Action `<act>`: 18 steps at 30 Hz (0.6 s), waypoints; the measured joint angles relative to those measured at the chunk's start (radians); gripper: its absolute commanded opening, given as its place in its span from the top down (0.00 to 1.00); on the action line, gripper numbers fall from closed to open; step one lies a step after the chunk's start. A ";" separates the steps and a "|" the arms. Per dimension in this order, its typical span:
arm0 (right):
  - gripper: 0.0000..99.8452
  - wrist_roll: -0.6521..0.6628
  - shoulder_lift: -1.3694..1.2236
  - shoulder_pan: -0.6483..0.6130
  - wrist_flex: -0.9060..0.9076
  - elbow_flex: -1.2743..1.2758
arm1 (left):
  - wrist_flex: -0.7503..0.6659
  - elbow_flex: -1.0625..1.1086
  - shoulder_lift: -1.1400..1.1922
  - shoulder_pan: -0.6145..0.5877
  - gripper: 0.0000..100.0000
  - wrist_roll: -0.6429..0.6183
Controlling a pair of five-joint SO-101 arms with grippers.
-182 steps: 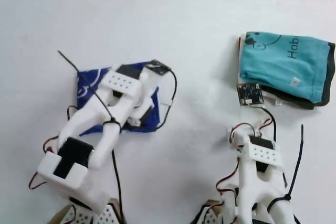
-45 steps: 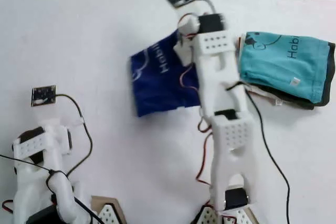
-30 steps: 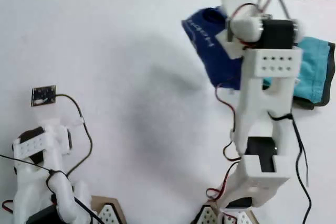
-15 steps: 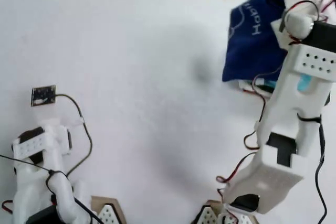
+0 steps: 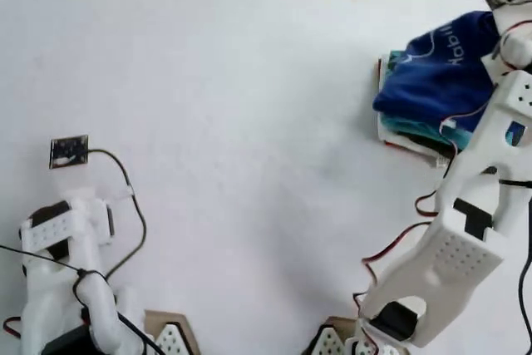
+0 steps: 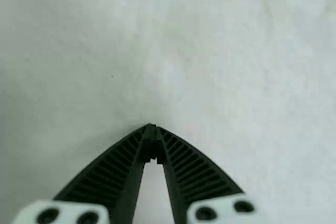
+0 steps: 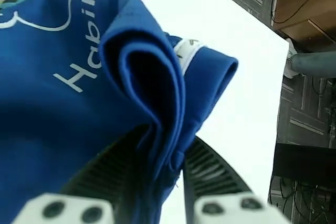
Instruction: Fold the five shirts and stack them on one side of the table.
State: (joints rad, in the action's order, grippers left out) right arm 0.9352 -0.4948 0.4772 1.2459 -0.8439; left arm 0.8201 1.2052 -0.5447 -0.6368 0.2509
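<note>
Shirt meets pile: your right gripper [image 7: 165, 156] is clamped on a bunched fold of the blue shirt [image 5: 440, 68], holding it over the stack [image 5: 397, 134] at the right side of the table [image 5: 249, 81], probably so it lands squarely on the teal shirt [image 5: 420, 125] beneath. Your left gripper [image 6: 150, 129], jaws pressed together on nothing, sits pulled back over bare tabletop, out of the carrying arm's way. Six seconds ago the blue shirt lay left of centre under the left arm. The right arm has since swept it across, shifting it rightward over the pile in the last half second.
</note>
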 measured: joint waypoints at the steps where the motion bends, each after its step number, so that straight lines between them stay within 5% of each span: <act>1: 0.98 0.000 -0.015 0.008 -0.020 0.000 | 0.000 0.000 0.000 0.000 0.97 0.000; 10: 0.98 0.000 -0.138 0.028 -0.092 0.000 | 0.000 0.000 0.000 0.000 0.97 0.000; 18: 0.77 -0.002 -0.170 0.028 -0.098 0.000 | 0.000 0.000 0.000 0.000 0.97 0.000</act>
State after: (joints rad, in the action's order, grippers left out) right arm 0.9337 -0.6651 0.5048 1.1477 -0.8439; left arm 0.8201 1.2052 -0.5447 -0.6368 0.2509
